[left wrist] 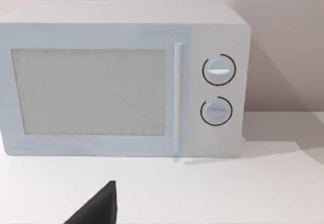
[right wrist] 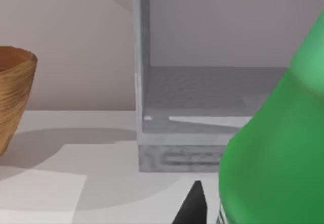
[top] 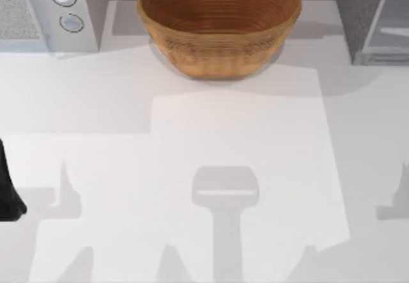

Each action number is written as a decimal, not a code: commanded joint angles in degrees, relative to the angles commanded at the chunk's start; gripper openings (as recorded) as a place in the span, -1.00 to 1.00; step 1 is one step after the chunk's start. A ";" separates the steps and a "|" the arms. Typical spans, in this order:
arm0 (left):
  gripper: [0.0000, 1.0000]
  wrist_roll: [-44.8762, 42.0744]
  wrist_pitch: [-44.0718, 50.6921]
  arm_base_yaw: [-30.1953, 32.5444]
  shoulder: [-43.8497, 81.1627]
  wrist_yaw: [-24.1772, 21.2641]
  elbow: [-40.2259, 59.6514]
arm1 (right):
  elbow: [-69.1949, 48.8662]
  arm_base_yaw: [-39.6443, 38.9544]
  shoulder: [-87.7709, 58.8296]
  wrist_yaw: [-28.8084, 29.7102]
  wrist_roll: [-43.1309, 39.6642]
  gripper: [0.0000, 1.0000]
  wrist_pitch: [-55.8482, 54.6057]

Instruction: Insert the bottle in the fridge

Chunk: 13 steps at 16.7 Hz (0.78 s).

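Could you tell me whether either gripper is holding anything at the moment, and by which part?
The green bottle looms right beside a dark fingertip in the right wrist view, facing the fridge; an actual hold, and where, cannot be told.

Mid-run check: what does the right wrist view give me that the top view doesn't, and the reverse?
Right wrist view alone: the green bottle, close to the camera, and the fridge seen open into its grey interior. Top view alone: the microwave at the table's far left and the left arm at the left edge. Both: the wicker basket, the fridge and the white table.
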<state>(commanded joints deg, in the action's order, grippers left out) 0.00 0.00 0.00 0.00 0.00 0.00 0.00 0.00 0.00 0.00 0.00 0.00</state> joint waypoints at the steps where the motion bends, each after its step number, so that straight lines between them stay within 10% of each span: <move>1: 1.00 0.00 0.00 0.00 0.00 0.00 0.00 | 0.00 0.00 0.00 0.00 0.00 -0.98 0.00; 13: 1.00 0.00 0.00 0.00 0.00 0.00 0.00 | -12.78 3.49 -21.77 -3.72 -0.09 -0.98 -14.66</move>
<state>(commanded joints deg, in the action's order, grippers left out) 0.00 0.00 0.00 0.00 0.00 0.00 -12.78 3.49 -21.77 -3.72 -0.09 -14.66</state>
